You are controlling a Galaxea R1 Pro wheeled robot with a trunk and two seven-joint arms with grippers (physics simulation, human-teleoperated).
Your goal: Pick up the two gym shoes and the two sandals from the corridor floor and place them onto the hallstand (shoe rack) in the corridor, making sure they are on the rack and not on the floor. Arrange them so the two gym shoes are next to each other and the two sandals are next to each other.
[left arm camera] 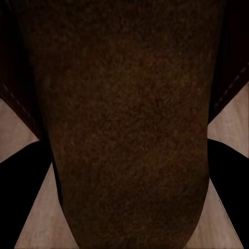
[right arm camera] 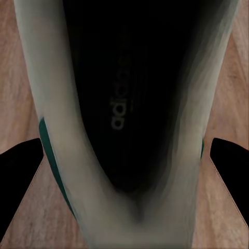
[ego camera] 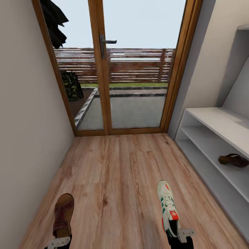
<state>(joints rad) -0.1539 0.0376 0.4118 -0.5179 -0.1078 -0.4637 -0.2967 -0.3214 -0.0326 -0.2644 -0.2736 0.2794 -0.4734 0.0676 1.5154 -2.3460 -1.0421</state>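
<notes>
The light brown wood-grain plank floor [ego camera: 114, 173] of the corridor is seen running up to a glazed wooden door [ego camera: 103, 69], and along the right wall the pale grey-white hallstand [ego camera: 221, 122] is stood, with one flat dark-brown leather sandal [ego camera: 234, 160] already laid on its middle shelf tier. A white lace-up gym shoe [ego camera: 167, 205] with green stripes and a red-orange tongue patch is held above the floor at the heel by the right pincer [ego camera: 180, 235], whose fingers are closed on either side of the heel collar. The second dark-brown sandal [ego camera: 63, 216] is likewise gripped at its heel end by the left pincer [ego camera: 59, 242]. The sneaker is judged light with a soft, yielding collar, so a firm grasp across the stiffer heel counter is preferred; the sandal is judged thin, fairly stiff and smooth-soled, and is best pinched across its edges.
</notes>
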